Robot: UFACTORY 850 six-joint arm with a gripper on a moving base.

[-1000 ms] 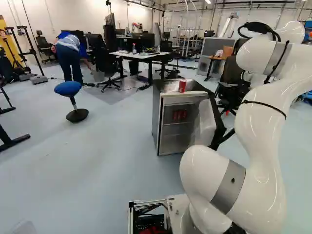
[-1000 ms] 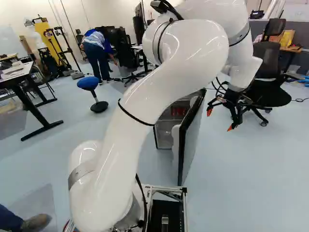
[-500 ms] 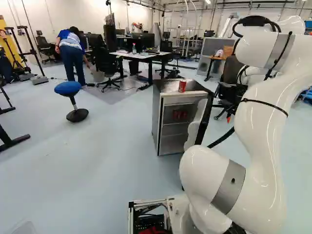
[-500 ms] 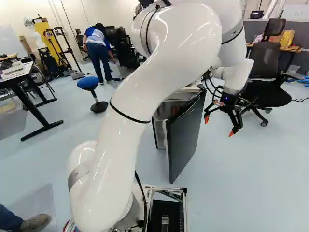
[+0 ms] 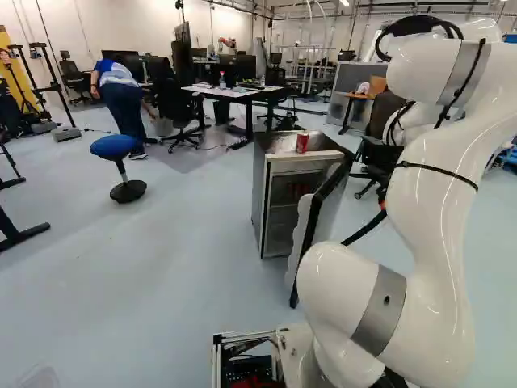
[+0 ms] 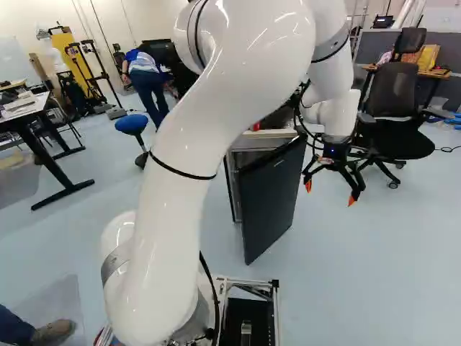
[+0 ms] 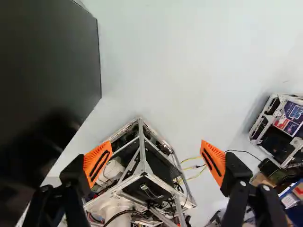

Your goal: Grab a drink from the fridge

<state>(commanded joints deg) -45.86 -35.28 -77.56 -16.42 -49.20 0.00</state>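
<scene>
And on the left, the fridge (image 5: 258, 194), with the drinks we want inside: red cans (image 5: 297, 190) sitting together on a shelf, blurry behind the open front. Another red can (image 5: 302, 142) stands up on top, but the call is for one from inside, so that's a distraction, and one easily knocked by a careless elbow.

Moving right, here's the door (image 6: 272, 194), swung out and standing between the gripper and the cans. This is the tricky bit, I'd say: brush that dark outer face and it could swing shut. The smart play is to draw clear of it, come round its free edge with room to spare, then nudge from the inner side if the gap needs widening. After that, turn level, line up with one can and go in straight, slow past the shelf and the neighbours.

And furthest right, the gripper (image 7: 156, 152) itself, pointing down on the outer side of the door! Fingers spread wide, orange pads (image 7: 97, 163) well apart, nothing pinched between them; just floor and a metal frame (image 7: 142, 158) showing beyond. The door is close beside one finger; I can't make out any contact. That spread looks ample for a can, so keep it until the pads straddle one.
</scene>
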